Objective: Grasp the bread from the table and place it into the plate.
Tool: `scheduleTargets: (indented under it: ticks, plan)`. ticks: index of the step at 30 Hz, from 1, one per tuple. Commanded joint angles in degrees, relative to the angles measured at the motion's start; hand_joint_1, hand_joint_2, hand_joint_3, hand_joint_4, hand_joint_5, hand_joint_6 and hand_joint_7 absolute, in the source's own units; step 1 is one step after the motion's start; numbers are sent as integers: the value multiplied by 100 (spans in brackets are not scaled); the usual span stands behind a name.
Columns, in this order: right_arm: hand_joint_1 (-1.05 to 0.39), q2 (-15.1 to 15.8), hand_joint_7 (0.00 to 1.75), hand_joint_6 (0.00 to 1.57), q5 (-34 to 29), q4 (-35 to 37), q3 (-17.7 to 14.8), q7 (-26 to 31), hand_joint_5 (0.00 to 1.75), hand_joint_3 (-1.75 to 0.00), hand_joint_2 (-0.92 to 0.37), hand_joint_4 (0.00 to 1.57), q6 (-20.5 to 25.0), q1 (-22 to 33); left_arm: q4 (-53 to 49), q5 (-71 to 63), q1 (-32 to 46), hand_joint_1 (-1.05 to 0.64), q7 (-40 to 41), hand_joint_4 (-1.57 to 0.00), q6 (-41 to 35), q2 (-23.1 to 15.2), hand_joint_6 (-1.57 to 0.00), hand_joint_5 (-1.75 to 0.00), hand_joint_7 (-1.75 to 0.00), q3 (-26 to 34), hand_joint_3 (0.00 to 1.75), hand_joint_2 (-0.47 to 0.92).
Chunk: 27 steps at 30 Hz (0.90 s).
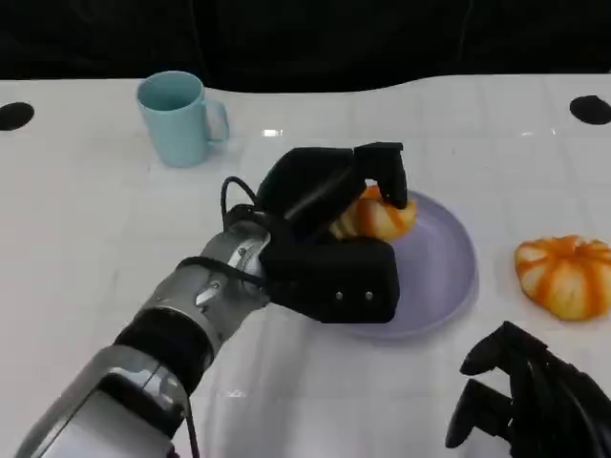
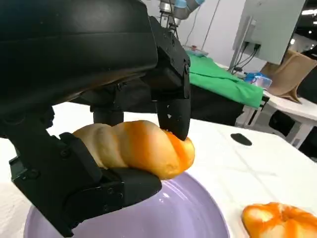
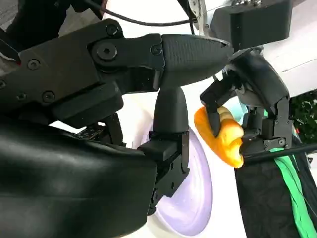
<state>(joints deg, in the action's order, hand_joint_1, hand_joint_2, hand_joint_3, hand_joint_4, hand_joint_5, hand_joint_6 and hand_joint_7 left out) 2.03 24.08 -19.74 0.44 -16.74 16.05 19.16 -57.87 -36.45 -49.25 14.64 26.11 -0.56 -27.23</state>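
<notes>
While the right hand (image 1: pixel 535 401) sits at the near edge of the table (image 1: pixel 86 219), well on the near side of the plate (image 1: pixel 449 277), its black fingers are spread apart and hold nothing; the right wrist view shows those fingers (image 3: pixel 173 119) reaching out bare, with the plate (image 3: pixel 190 203) beyond them.

Closer to the plate, the left hand (image 1: pixel 334 229) reaches in from the near left on its silver forearm and is clamped around the bread (image 1: pixel 377 218), a twisted golden-orange roll. In the left wrist view the bread (image 2: pixel 136 148) is pressed between a finger (image 2: pixel 173 111) on its upper side and black pads beneath, and it hangs just above the lavender surface of the plate (image 2: pixel 198 213); whether its underside touches the plate cannot be told. The right wrist view shows the same hold from the other side, the left hand (image 3: pixel 252 114) wrapped around the bread (image 3: pixel 223 136) over the plate's far part.

To the right of the plate, apart from its rim, a second bread roll (image 1: pixel 565 275) lies on the table, round and striped orange and white. Beyond the plate to the far left stands a light blue mug (image 1: pixel 177 117), upright, its handle turned toward the plate.
</notes>
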Motion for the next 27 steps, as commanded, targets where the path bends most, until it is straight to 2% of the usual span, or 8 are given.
scheduleTargets:
  ticks: [1,2,5,11,13,17,21,27]
  plan:
    - [-52,28,169,37,-6,-126,4,40,175,-47,-92,59,-17,75,-390,-5,-269,-17,-81,-91,276,31,-70,-175,-175,-102,122,50]
    - [-52,31,170,36,-3,-128,6,33,175,-47,-92,59,-20,79,-464,64,-293,-18,-225,-90,336,35,-69,-175,-175,-84,121,52]
    - [-51,43,170,35,-30,-136,16,26,175,-49,-92,58,-52,93,-566,276,-371,-21,-792,-70,322,42,-69,-136,-113,-13,81,71]
    - [-51,43,170,34,-22,-147,13,24,175,-50,-92,57,-36,97,-620,311,-459,-29,-1197,-54,378,2,-62,-102,-45,-56,34,91]
    - [-51,38,170,34,-20,-145,12,25,175,-50,-92,57,-40,98,-618,217,-485,-29,-1203,-53,374,-21,-62,-101,-41,-125,33,92]
    - [-51,26,170,34,-17,-163,13,54,175,-50,-92,57,-16,99,-549,17,-573,-64,-1410,-8,165,-75,-25,-52,-9,-320,38,92]
    - [-51,36,170,35,18,-154,-5,33,175,-50,-92,58,-11,89,-442,-63,-621,-89,-1706,0,-94,-119,-12,-10,-1,-421,51,92]
    - [-51,42,171,35,26,-147,-17,36,175,-49,-92,59,-2,79,-244,-42,-590,-95,-1873,0,-199,-186,-10,-2,0,-447,56,92]
